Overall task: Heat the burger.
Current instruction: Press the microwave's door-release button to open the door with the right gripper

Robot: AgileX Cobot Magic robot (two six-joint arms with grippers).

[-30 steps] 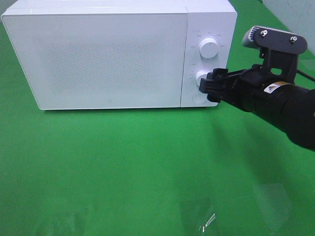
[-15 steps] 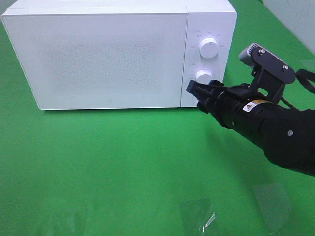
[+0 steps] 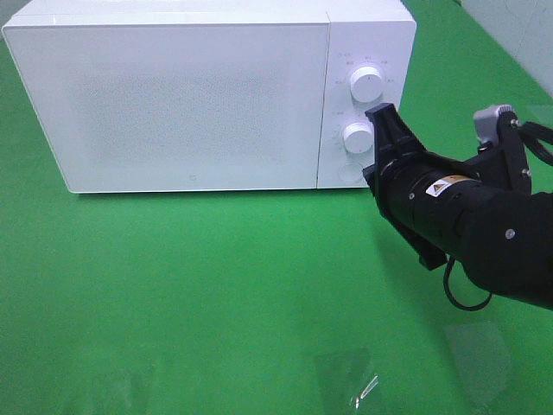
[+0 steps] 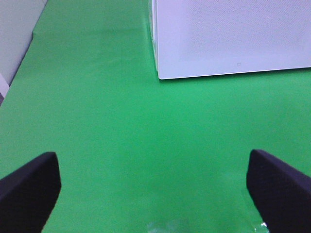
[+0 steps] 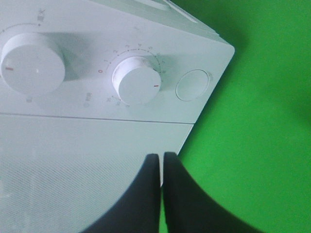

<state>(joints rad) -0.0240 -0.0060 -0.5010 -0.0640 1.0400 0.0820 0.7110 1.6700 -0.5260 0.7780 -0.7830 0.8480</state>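
The right gripper [image 3: 380, 114] is hovering just in front of the control panel of the boxy white microwave [image 3: 190, 95], its 2 black jaws pressed shut on nothing. The lower round white dial [image 3: 357, 137] is sitting just beside the tips, its axis pointing straight out of the panel. This arm is much the nearer. The left gripper [image 4: 154, 187] is hanging wide open and empty over the green cloth [image 4: 97, 97]. The burger is showing in no view. The closed frosted door [image 3: 173, 104] is hiding the inside, so it is probably in there.

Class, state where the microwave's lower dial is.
High view: the lower dial sits on the microwave's right control panel, between the upper dial and the round button.
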